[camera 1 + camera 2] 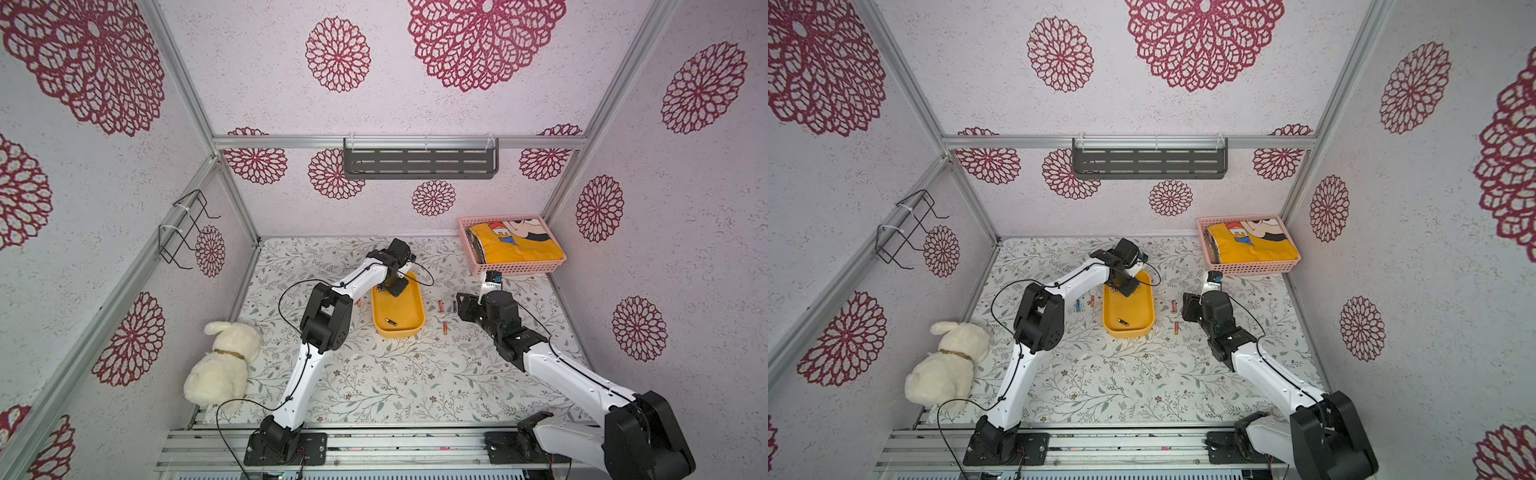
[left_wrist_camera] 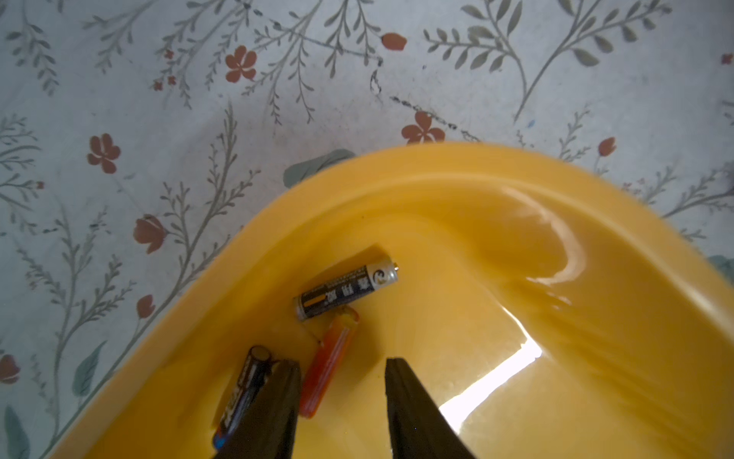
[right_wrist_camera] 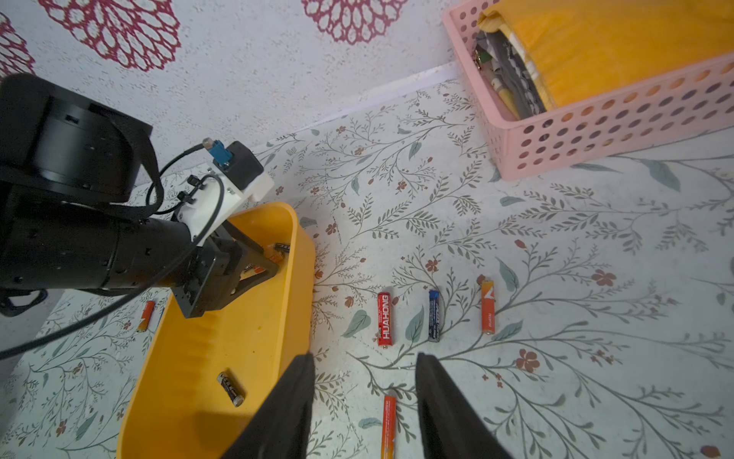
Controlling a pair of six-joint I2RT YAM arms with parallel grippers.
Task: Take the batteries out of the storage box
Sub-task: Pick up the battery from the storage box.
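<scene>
Yellow storage box [image 1: 409, 305] at centre of the table [image 1: 415, 374] in both top views; left gripper [image 1: 394, 291] down in its far end, one black battery [image 1: 391, 322] at the near end, right gripper [image 1: 462, 308] just right of the box near loose batteries [image 1: 441, 306]. Left wrist: fingers [image 2: 270, 409] apart, orange battery [image 2: 329, 365] just inside one, nothing clamped. Right wrist: fingers [image 3: 286, 409] apart above the table, empty.

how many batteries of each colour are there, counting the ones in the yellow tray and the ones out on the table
black batteries: 3, all in the storage box, one with a blue end
orange or red batteries: 5
blue batteries: 2
total: 10
</scene>
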